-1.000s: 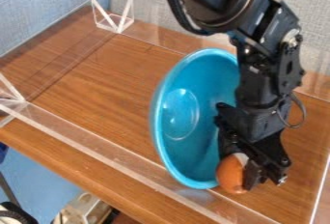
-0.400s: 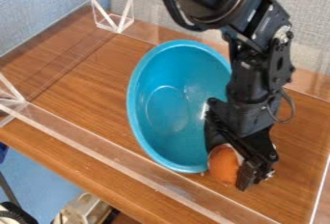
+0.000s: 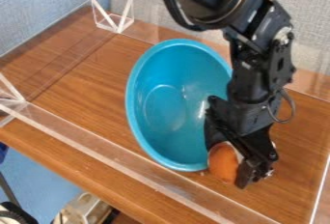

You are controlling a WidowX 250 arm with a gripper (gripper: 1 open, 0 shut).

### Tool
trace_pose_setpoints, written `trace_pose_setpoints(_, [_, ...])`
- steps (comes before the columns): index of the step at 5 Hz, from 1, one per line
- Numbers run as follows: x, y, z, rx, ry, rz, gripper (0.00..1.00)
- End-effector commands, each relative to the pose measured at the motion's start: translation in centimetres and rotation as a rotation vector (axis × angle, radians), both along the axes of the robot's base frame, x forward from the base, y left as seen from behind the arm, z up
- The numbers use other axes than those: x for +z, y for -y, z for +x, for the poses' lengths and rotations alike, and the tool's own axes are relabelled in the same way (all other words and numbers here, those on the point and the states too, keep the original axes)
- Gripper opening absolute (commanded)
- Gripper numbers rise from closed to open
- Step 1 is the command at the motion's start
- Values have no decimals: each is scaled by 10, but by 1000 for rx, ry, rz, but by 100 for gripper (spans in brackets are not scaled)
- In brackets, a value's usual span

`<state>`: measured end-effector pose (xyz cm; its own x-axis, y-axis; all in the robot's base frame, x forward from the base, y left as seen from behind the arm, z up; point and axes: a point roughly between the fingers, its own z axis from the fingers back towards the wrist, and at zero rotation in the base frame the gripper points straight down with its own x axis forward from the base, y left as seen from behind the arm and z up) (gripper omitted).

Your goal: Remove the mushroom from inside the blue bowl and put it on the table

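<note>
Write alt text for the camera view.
A black robot gripper points down with jaws closed around a small orange-brown toy mushroom on the brown wood-grain table, beside a tilted glossy blue plastic bowl. Clear acrylic walls edge the table.

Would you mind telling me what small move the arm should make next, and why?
Probably move the end effector clear of the bowl. Its jaws look closed around the mushroom, which appears to sit on the table just outside the blue bowl, so only moving it clear and letting go seems left.

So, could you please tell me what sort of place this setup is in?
Probably a robot test bench, not a home: a wood-grain table fenced by clear acrylic walls, with a toy mushroom beside a blue bowl.
</note>
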<state>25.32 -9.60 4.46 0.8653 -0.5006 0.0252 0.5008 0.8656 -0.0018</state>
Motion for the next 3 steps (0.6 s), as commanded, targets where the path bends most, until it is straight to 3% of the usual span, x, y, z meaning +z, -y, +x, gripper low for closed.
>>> trace_pose_setpoints(1, [19, 7, 6, -15, 80, -20, 100])
trace_pose_setpoints(3, [26, 8, 3, -10, 101, -14, 100])
